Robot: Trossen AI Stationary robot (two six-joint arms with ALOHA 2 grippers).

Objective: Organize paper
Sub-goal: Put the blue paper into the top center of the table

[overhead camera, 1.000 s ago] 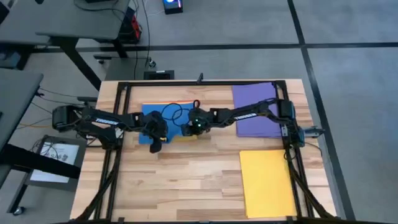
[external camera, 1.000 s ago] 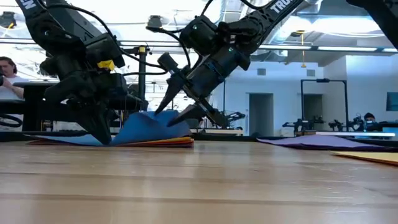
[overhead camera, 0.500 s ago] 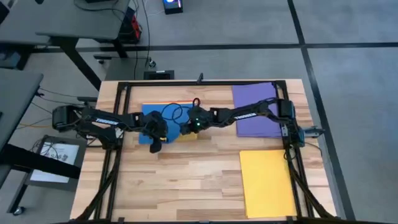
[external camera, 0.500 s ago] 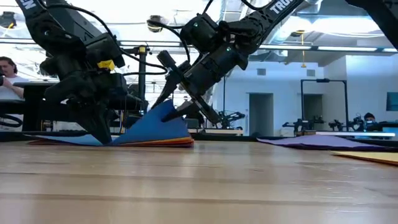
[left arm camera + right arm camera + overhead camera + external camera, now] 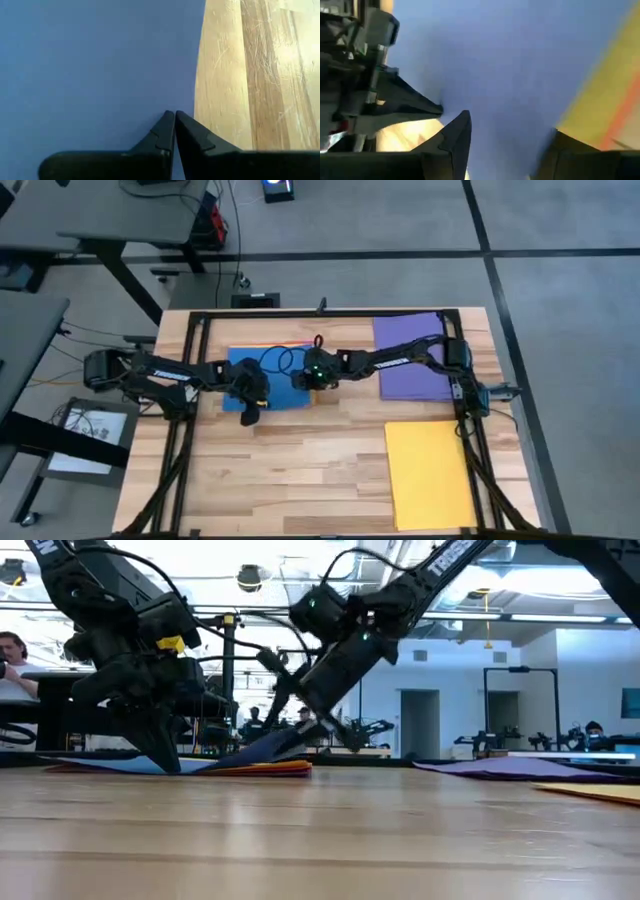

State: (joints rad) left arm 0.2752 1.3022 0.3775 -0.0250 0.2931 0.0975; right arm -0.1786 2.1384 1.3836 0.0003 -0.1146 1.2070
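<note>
The blue sheet (image 5: pixel 262 366) lies on the far left part of the table (image 5: pixel 300 470), on top of a thin stack whose salmon-orange edge (image 5: pixel 262 769) shows beneath it in the low view. The left claw (image 5: pixel 249 416) is clenched, its two fingertips pressed together, and bears point-down on the blue sheet close to that sheet's near edge; in the left wrist view the closed fingertips (image 5: pixel 172 131) touch the blue surface right beside the bare wood. The right claw (image 5: pixel 303 379) reaches in from the right and sits over the right end of the blue sheet. Its fingers (image 5: pixel 454 137) are spread apart, released, with the blue paper showing between them, and a yellow and orange strip of the lower sheets (image 5: pixel 612 97) shows past one finger. In the low view the right end of the blue sheet rises off the stack in a shallow slope toward the right claw (image 5: pixel 300 718), while its left end lies flat under the left claw (image 5: pixel 160 752). Whether the right claw touches the lifted edge cannot be told.

A purple sheet (image 5: pixel 412 356) lies flat at the far right of the table, under the right arm. A yellow sheet (image 5: pixel 430 470) lies flat at the near right, well apart from both claws.
</note>
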